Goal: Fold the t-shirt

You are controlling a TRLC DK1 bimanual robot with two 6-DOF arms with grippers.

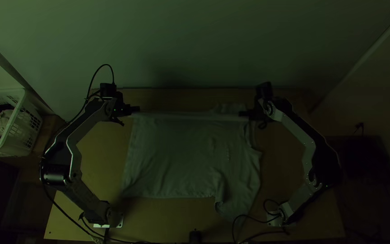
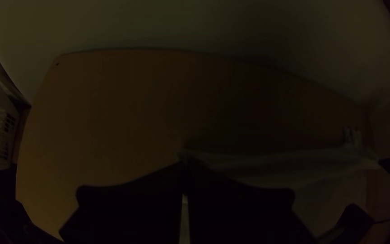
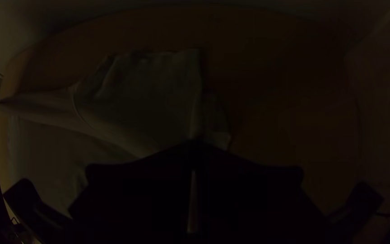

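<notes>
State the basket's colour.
The basket is white or off-white, with slotted walls; it shows best in the top view.

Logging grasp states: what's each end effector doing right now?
Left end effector: closed, holding the t-shirt at its far side.
Right end effector: closed, also holding the far side, farther along.

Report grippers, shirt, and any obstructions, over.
Left gripper and right gripper shut on the t-shirt's far edge, held taut between them. Shirt otherwise spread, near-right part bunched. No obstruction seen on the shirt.
</notes>
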